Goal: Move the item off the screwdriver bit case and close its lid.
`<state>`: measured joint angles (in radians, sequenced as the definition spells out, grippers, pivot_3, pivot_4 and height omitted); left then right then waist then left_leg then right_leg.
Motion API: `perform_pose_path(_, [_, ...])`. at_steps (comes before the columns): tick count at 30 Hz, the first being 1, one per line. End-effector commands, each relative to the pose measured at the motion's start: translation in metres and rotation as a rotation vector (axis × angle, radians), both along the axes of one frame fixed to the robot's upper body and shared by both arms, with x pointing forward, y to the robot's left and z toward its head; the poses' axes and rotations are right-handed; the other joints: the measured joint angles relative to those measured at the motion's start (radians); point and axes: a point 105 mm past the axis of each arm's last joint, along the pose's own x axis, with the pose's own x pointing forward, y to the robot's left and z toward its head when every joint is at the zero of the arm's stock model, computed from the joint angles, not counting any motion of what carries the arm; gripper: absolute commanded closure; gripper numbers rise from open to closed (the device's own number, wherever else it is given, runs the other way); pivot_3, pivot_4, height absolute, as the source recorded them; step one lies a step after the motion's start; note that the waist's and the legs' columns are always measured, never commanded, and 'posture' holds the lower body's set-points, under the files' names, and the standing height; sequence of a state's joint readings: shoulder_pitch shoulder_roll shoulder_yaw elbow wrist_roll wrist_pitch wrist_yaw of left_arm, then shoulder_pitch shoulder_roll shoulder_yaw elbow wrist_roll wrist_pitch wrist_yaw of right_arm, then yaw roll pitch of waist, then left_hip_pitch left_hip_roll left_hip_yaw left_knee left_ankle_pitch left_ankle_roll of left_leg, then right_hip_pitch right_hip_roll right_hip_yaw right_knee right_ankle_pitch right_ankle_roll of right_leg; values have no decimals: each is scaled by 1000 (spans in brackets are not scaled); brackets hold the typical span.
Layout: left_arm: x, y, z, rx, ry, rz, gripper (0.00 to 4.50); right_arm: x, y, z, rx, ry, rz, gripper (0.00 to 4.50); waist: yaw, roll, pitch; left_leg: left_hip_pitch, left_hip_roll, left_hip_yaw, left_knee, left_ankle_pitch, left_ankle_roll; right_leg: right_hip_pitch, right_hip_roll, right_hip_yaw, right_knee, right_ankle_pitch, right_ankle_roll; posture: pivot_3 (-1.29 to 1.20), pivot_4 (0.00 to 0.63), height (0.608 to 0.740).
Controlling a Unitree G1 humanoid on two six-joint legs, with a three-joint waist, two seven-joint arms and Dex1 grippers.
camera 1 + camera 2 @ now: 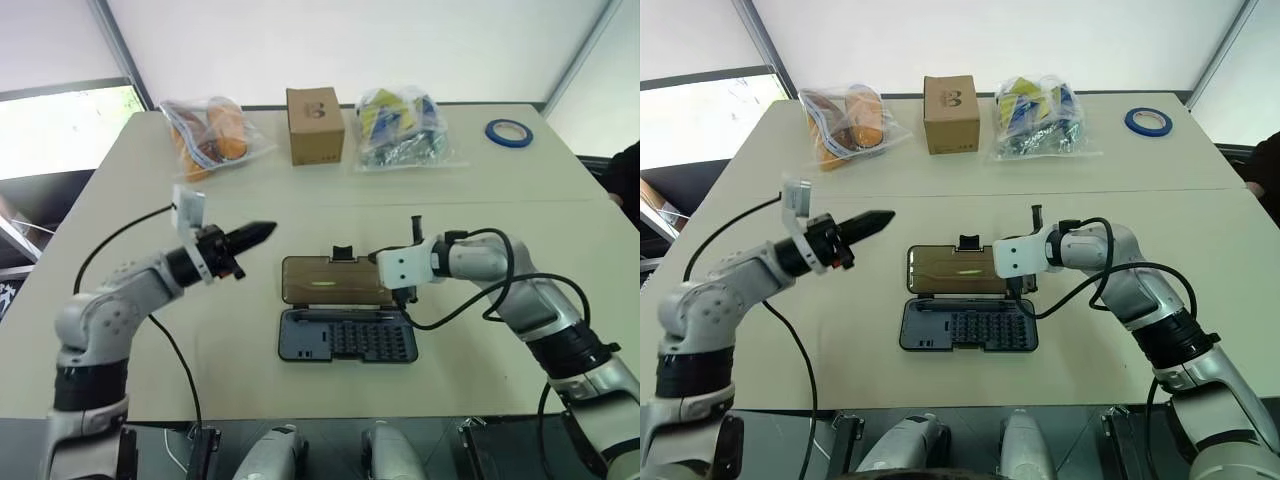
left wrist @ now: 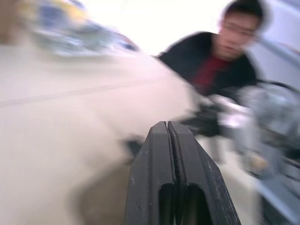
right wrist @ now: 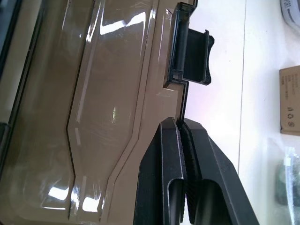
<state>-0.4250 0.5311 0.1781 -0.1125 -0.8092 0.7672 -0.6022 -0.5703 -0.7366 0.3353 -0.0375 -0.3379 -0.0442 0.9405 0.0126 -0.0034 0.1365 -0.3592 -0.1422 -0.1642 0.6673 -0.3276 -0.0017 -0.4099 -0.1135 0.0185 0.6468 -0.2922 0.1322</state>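
a: screwdriver bit case [image 1: 347,335] is lying open on the table [image 1: 130,190], its dark tray of bits facing up and the lid [image 1: 335,281] folding back flat behind it. where is the right gripper [image 3: 180,123] sitting?

b: its fingers are pressing together, and in the right wrist view their tips are pinching the lid's far long edge, just beside the small black latch tab [image 3: 190,56]. in the head views the white wrist housing is covering that spot, so the contact itself is staying hidden there.

a: and the left gripper [image 1: 262,231]?

b: it is hovering above the table, off to the left of the case, fingers pressed together with nothing between them. its wrist view is smearing badly; past the fingertips a person [image 2: 220,51] in a dark jacket is showing, cut off by the frame, and a grey shape beside them that i cannot make out.

a: anything beyond the fingers?

b: well past both grippers, along the far side of the table, a bag of orange items [image 1: 210,135], a brown cardboard box [image 1: 314,125], a bag of mixed parts [image 1: 400,128] and a roll of blue tape [image 1: 508,132] are sitting. the bags' contents are too small to name. nothing is showing on the tray apart from its bits and a long dark rod.
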Motion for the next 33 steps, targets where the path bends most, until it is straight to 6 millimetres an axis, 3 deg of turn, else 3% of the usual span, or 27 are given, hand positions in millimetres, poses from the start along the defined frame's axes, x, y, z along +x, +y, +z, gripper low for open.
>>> perform_pose_path(1, [30, 7, -27, 197, -8, 136, 4500, 4, 3, 16, 12, -58, -10, 4490, 1, 0, 0, 0, 0, 0, 0, 0, 0, 0, 0, 0, 0, 0, 0, 0, 150, 740])
perform_pose_path(4, [41, -1, -50, 255, 27, 119, 4500, 6, 1, 11, -14, -51, -35, 4490, 0, 0, 0, -1, -1, 0, 0, 0, 0, -1, 0, 0, 1, 0, 0, 0, 150, 740])
perform_pose_path(8, [33, -17, -71, 322, 42, -40, 4500, 7, 0, 12, -1, -48, -68, 4490, -7, 0, 0, -4, -1, 0, 0, 0, 0, -5, 0, -1, 2, 0, 0, 0, 150, 740])
perform_pose_path(12, [25, -30, -72, 276, 53, -161, 4500, 5, 2, 13, 10, -49, -74, 4490, -20, 0, 0, -16, 0, 0, 5, 0, 0, -16, 0, -1, 5, 0, 0, 0, 150, 740])
perform_pose_path(18, [21, -47, -75, 203, 88, -286, 4500, 2, 9, 14, 29, -43, -60, 4490, -22, 0, 0, -19, -1, -1, 12, 0, 0, -16, 0, -2, 7, 0, 0, 0, 150, 740])
perform_pose_path(22, [28, -50, -78, 167, 126, -294, 4500, -1, 11, 15, 33, -30, -44, 3127, -21, 0, 0, -21, -2, -2, 14, 0, 0, -16, -1, -2, 8, 0, 0, 0, 150, 740])
perform_pose_path(25, [31, -52, -79, 154, 130, -298, 4500, -2, 12, 17, 34, -31, -40, 1476, -26, 0, 0, -23, -3, -3, 15, 0, 0, -19, -1, -3, 9, 0, 0, 0, 150, 740])
perform_pose_path(27, [35, -55, -75, 119, 125, -300, 4500, -4, 11, 29, 41, -55, -59, 450, -27, 0, 0, -23, -3, -3, 15, 0, 0, -19, -2, -3, 11, 0, 0, 0, 150, 740])
perform_pose_path(28, [36, -56, -74, 116, 119, -297, 4500, -13, 6, 40, 94, 37, -74, 75, -25, 0, 0, -23, -3, -3, 15, 0, 0, -20, -2, -3, 11, 0, 0, 0, 150, 740])
perform_pose_path(31, [36, -57, -64, 92, 100, -325, 4500, -33, -9, 113, 422, 240, -97, 75, -25, 0, 1, -33, -3, -4, 20, 0, 0, -25, -3, -3, 12, 0, 0, 0, 150, 740])
perform_pose_path(33, [32, -57, -57, 58, 95, -362, 4500, -48, -13, 139, 536, 311, -54, 75, -23, -1, 0, -34, -5, -3, 21, 0, 0, -27, -4, -3, 15, 0, 0, 0, 150, 740])
